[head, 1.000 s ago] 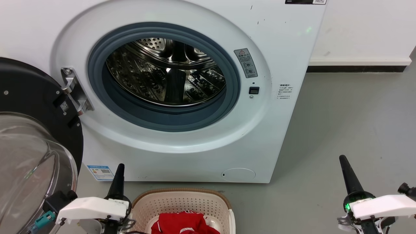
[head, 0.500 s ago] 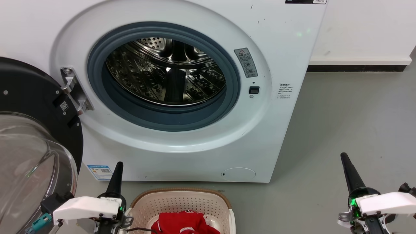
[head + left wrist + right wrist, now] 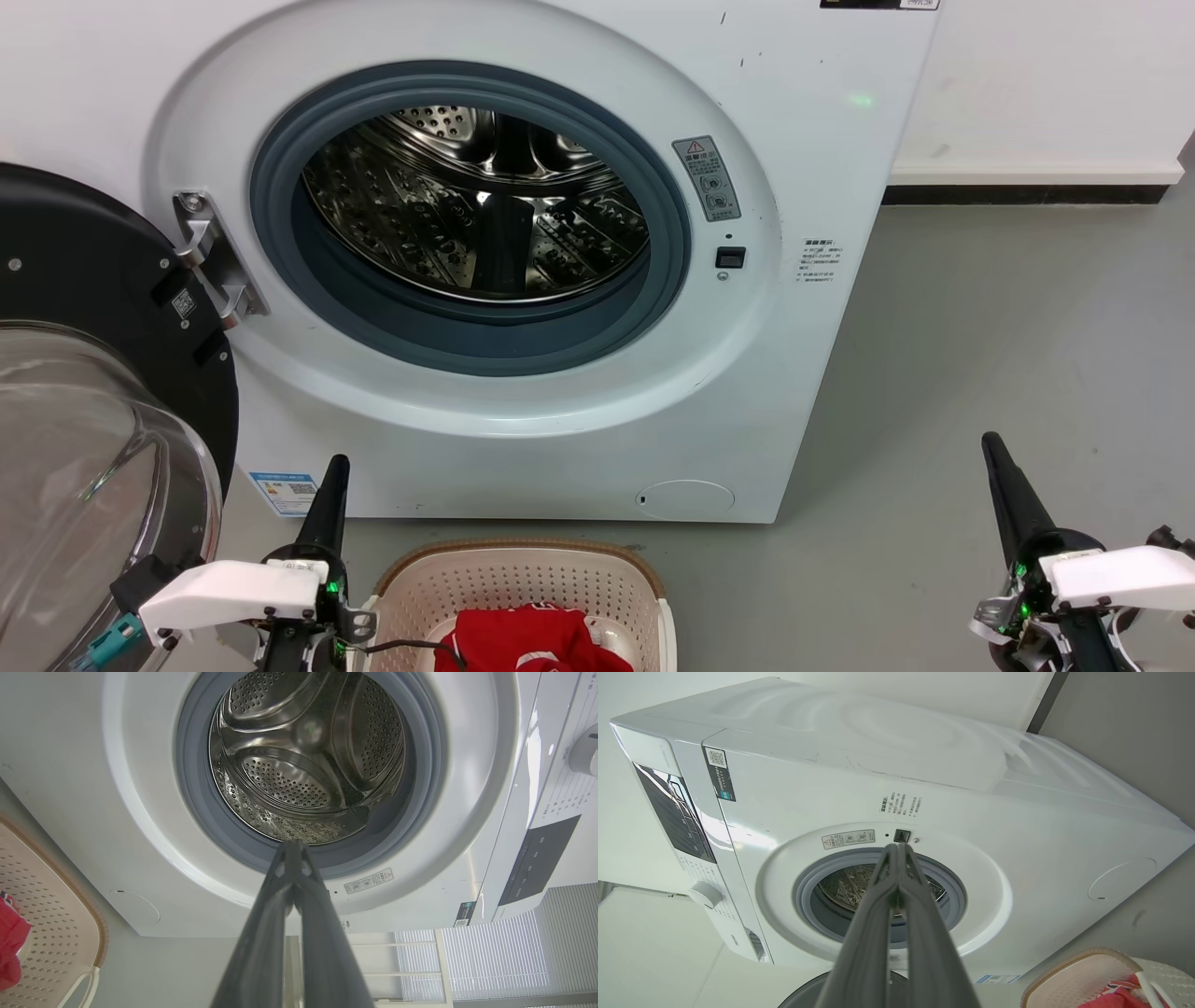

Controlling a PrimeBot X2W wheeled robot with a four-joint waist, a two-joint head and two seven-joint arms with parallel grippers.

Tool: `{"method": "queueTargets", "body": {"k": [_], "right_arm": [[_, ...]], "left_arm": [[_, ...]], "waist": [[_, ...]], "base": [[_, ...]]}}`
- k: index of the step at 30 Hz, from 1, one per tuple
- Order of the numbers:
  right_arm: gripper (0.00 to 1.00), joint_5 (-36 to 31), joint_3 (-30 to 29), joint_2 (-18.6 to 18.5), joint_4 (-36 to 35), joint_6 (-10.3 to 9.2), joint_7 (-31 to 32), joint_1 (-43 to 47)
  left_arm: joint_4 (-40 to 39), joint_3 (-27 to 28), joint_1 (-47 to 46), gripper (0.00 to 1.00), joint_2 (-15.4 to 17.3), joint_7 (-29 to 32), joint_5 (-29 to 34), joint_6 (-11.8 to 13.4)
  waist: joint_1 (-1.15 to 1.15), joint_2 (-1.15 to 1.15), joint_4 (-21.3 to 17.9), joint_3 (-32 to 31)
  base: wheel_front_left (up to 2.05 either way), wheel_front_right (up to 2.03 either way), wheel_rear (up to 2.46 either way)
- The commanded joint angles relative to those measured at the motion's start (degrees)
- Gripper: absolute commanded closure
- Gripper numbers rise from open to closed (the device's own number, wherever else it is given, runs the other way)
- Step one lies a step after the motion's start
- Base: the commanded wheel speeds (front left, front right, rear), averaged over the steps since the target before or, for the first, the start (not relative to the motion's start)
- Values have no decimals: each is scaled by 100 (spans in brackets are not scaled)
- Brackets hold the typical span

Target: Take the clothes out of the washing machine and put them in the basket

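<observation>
The washing machine (image 3: 822, 140) stands with its black-rimmed glass door (image 3: 84, 373) swung wide to the robot's left, so the round mouth inside the grey seal (image 3: 280, 252) is free to reach through. The steel drum (image 3: 420, 205) shows bare perforated metal and paddles in both the head and left wrist views, with no red fabric in the part that can be seen; the lowest front strip behind the seal's lip is hidden.

The basket (image 3: 523, 574) sits on the floor (image 3: 980, 355) just in front of the machine and below the opening, a sensible spot, since anything drawn out need only be lowered a short way. The clothes (image 3: 523, 644) lie inside it as a red heap with white trim, partly cut off by the picture's lower edge.

The left claw (image 3: 336, 469) is low, just beside the basket's left rim, its fingers pressed together on nothing and pointing up at the drum; the right claw (image 3: 991, 455) is well apart over bare floor to the right, likewise closed and empty.

Judging by the bare drum and the filled basket, the unloading looks done or nearly so; both arms seem parked clear of machine and basket rather than set for another reach.
</observation>
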Motion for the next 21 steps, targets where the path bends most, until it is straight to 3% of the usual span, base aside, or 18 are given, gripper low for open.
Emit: {"method": "queueTargets", "body": {"k": [1, 21], "right_arm": [[100, 110, -15, -11, 17, 1, 24, -132], [100, 980, -106, 20, 198, 0, 188, -266]], "left_arm": [[-1, 38, -85, 100, 0, 22, -102, -31], [52, 183, -133, 100, -23, 245, -957, -141]], "waist": [[0, 0, 0, 1], [0, 0, 0, 20]], "base": [[0, 0, 0], [0, 0, 0]]}}
